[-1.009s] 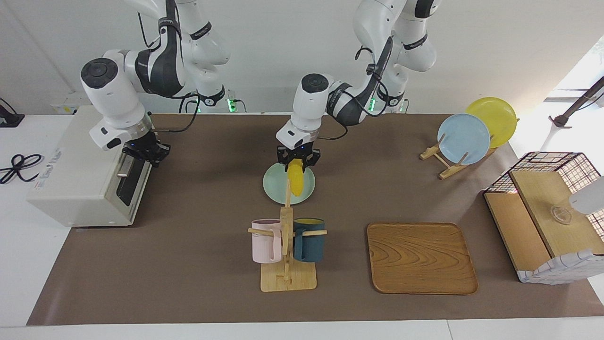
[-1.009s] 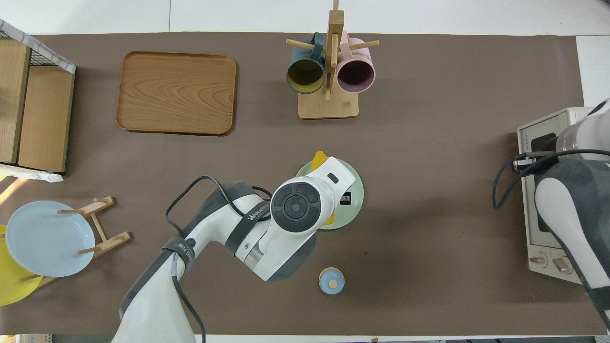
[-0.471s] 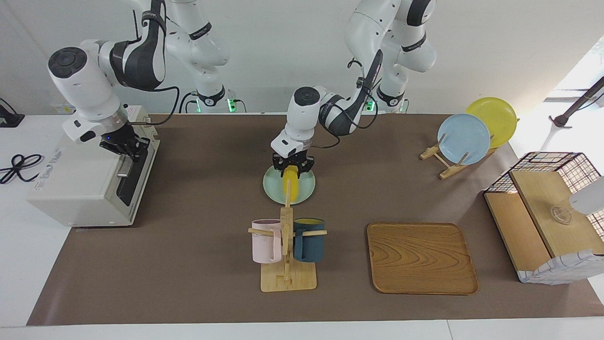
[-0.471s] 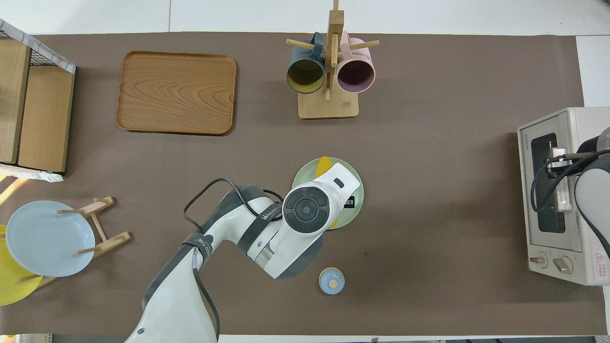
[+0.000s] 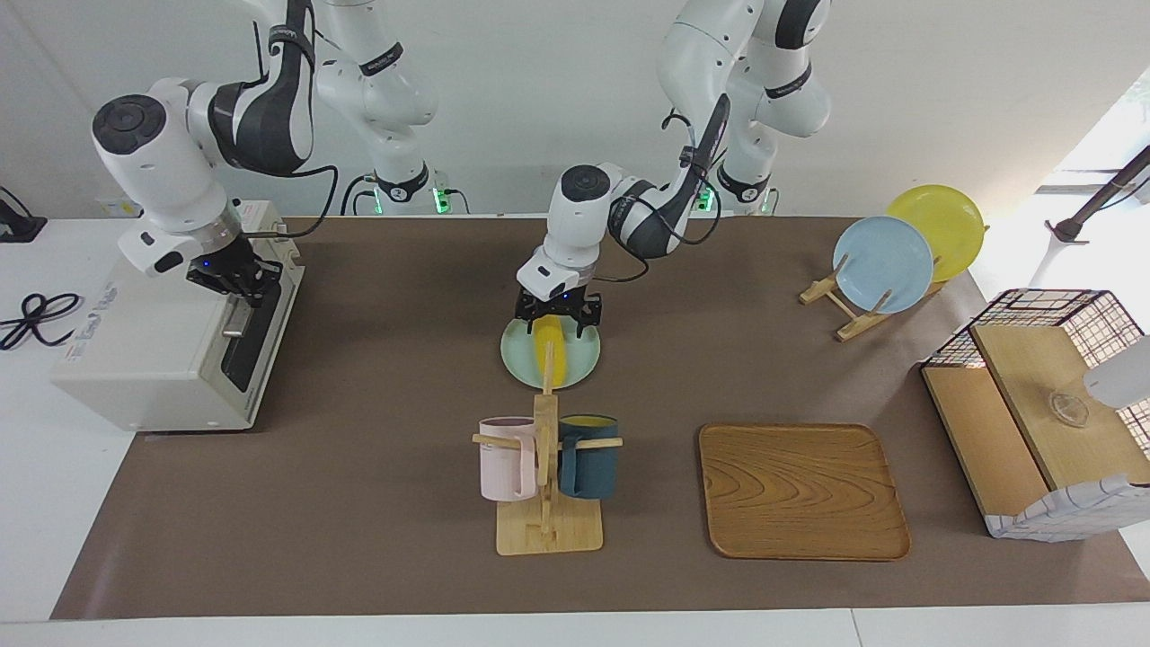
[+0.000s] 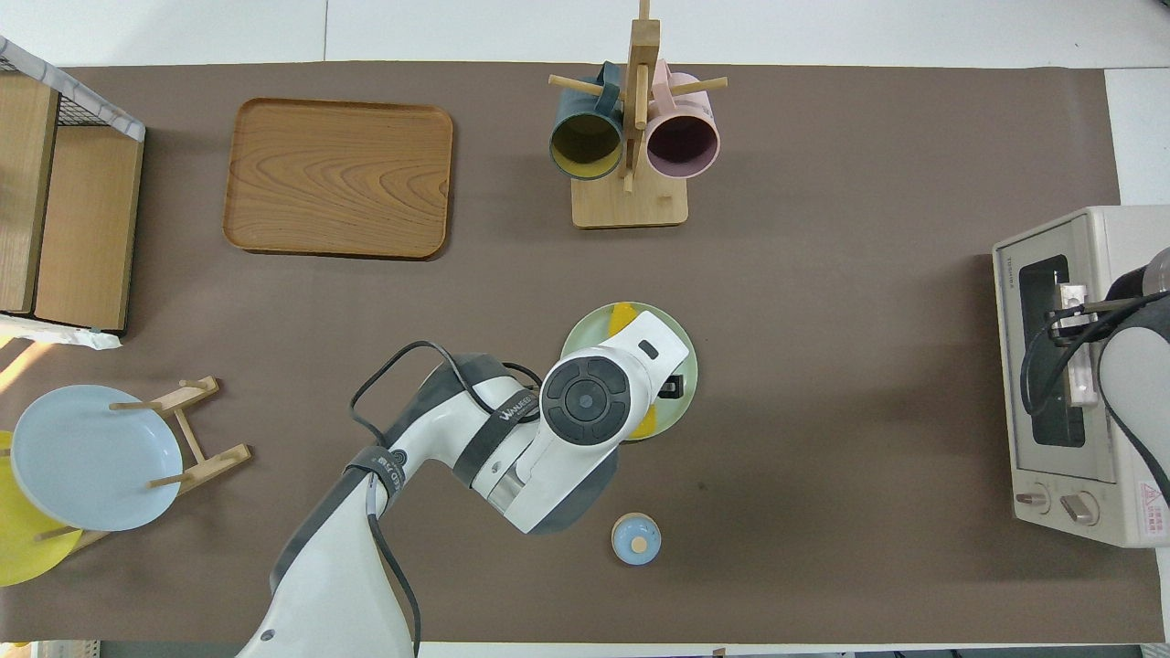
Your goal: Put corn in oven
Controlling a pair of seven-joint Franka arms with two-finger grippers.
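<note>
The yellow corn (image 5: 550, 355) lies on a pale green plate (image 5: 579, 359) in the middle of the table; in the overhead view only its ends show past the arm. My left gripper (image 5: 557, 325) is low over the plate, open, with a finger at each side of the corn's end nearer the robots. The off-white oven (image 5: 144, 350) stands at the right arm's end of the table with its door shut. My right gripper (image 5: 235, 280) is at the top of the oven door, just above the silver handle (image 5: 235, 320).
A wooden mug rack (image 5: 546, 530) with a pink and a dark mug stands farther from the robots than the plate. A wooden tray (image 5: 802, 490), a rack with a blue and a yellow plate (image 5: 883, 262), a wire basket (image 5: 1042, 404) and a small blue lid (image 6: 635, 537) are around.
My left gripper lowered the corn from a raised tilt onto the green plate and spread its fingers. My right arm swung from in front of the oven door to over its top edge.
</note>
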